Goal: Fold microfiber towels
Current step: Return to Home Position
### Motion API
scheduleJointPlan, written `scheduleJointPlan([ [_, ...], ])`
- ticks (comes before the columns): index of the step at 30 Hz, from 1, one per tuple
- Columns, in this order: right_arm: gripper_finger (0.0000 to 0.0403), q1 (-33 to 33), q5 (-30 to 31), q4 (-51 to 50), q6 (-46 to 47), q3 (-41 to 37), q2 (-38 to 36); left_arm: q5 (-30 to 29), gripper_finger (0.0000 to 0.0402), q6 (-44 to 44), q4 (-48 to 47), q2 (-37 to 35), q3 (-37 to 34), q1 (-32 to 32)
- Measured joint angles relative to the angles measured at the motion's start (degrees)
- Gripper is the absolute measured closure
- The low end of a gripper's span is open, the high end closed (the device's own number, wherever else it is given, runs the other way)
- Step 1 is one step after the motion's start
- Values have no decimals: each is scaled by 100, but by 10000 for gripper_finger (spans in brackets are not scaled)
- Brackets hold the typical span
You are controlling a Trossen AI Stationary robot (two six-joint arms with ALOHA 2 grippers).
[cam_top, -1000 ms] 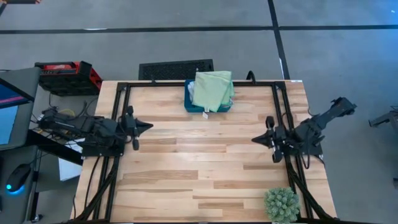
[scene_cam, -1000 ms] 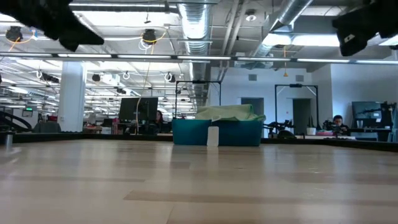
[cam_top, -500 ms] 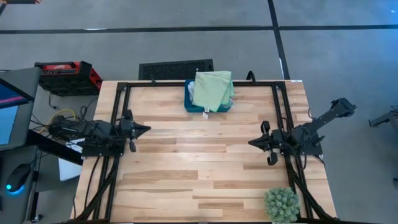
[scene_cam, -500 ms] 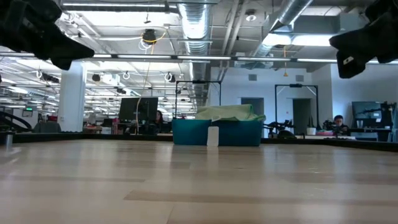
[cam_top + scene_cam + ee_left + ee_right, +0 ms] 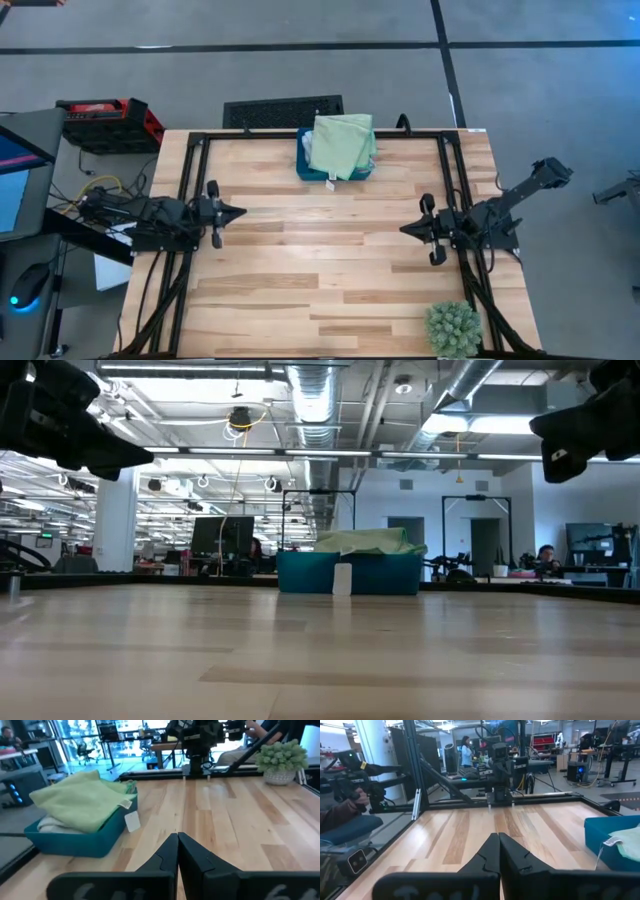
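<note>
A light green microfiber towel lies folded on top of a pile in a dark teal box at the table's far edge, middle; a pale cloth shows beneath it. My left gripper hovers shut over the table's left side. My right gripper hovers shut over the right side. Both point toward the table's middle and hold nothing.
A spiky green plant ball sits at the near right corner. A black frame runs along the table's left, far and right sides. The bare wooden table lies between the two arms. People sit in the room beyond.
Both arms have sunk lower: my left gripper toward the table's left edge, my right gripper slightly down and toward the table's middle, then still. The towels and box have not moved.
</note>
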Motion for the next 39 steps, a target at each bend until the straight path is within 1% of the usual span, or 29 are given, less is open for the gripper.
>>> scheduleJointPlan([
  [4, 383, 0, 2, -109, 0, -1, -1, 16, 402, -155, -6, 10, 0, 0],
  [9, 374, 0, 0, -139, 0, -2, -2, -86, 402, 190, -14, 21, -2, 0],
  [12, 372, 0, 0, -129, 1, -2, -2, -86, 401, 133, -17, 21, -2, 0],
  [16, 372, 0, 0, -128, 0, -2, -2, -86, 401, 2, -19, 21, -4, 0],
  [39, 373, 0, 0, -128, 2, -7, -2, -101, 401, -7, -38, 21, -13, 0],
])
